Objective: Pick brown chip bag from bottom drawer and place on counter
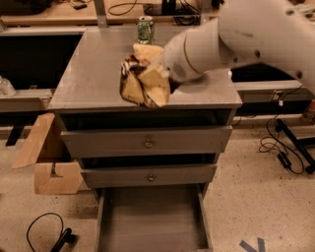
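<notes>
Speckled beige floor. Black cables right, cable loop lower left. Cardboard pieces beside grey drawer cabinet. Wooden workbench behind. Gripper over cabinet top, near front edge.

Dim warm light — gripper blurred above counter

One claw hanging over the tabletop, one chip bag, one can, three drawers, two cardboard pieces lying.

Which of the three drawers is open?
The bottom drawer, pulled out; top drawer and middle drawer, knobbed, are shut. Pincer holds the brown chip bag over the counter.
</notes>
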`<act>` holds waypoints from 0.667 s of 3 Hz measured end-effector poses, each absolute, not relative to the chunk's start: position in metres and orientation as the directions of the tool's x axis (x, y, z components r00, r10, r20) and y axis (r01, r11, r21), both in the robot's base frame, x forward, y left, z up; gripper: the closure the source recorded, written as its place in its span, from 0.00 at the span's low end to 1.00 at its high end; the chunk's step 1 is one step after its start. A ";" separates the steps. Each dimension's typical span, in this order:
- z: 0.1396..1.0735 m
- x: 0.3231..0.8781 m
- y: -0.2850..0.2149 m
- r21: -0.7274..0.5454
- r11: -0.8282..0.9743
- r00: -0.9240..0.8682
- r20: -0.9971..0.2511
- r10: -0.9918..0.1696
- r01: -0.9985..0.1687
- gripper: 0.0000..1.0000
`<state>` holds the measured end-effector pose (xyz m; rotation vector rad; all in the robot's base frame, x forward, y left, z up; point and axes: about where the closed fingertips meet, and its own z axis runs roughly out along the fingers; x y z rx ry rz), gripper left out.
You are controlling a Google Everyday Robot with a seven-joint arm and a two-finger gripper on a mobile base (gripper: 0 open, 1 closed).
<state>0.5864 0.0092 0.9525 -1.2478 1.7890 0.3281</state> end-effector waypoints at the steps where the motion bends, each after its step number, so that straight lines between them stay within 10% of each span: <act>1: 0.986 0.645 0.045 -0.264 0.469 -0.071 -0.810 -0.583 -0.843 1.00; 2: 1.005 0.697 0.119 -0.274 0.413 0.013 -0.845 -0.534 -0.869 1.00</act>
